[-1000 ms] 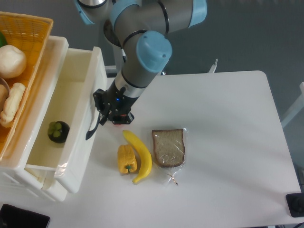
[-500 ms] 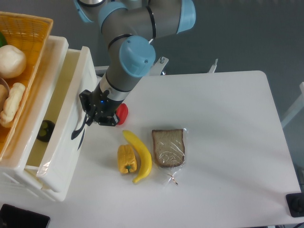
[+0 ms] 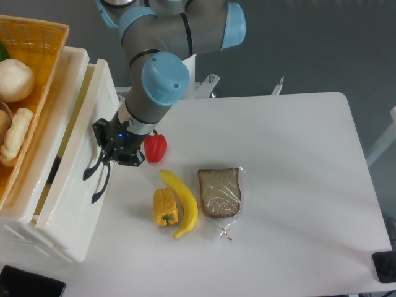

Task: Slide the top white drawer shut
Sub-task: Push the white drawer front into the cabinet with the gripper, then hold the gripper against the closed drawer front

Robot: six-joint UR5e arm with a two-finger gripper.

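Camera view from above shows the glossy white plastic top drawer [image 3: 77,173] at the left edge of the white table [image 3: 284,185], pulled out only a narrow way from its white cabinet [image 3: 37,229], so a thin slot of its inside shows between its front panel and the cabinet top. On its front sits a curved black handle [image 3: 99,182]. The black pincer [image 3: 106,156] of the grey and light-blue robot arm [image 3: 154,80] is right against that front, at the upper end of the handle; whether its fingers are spread or pressed together I cannot tell from here. A yellow wicker basket [image 3: 43,43] with pale round and long bread rolls [image 3: 15,80] stands on top of the cabinet. Just right of the pincer lies a red bell pepper [image 3: 156,147]. Below it are a yellow banana [image 3: 184,204], a yellow bell pepper [image 3: 164,207] touching the banana, and a wrapped slice of brown bread [image 3: 219,192] beside them.
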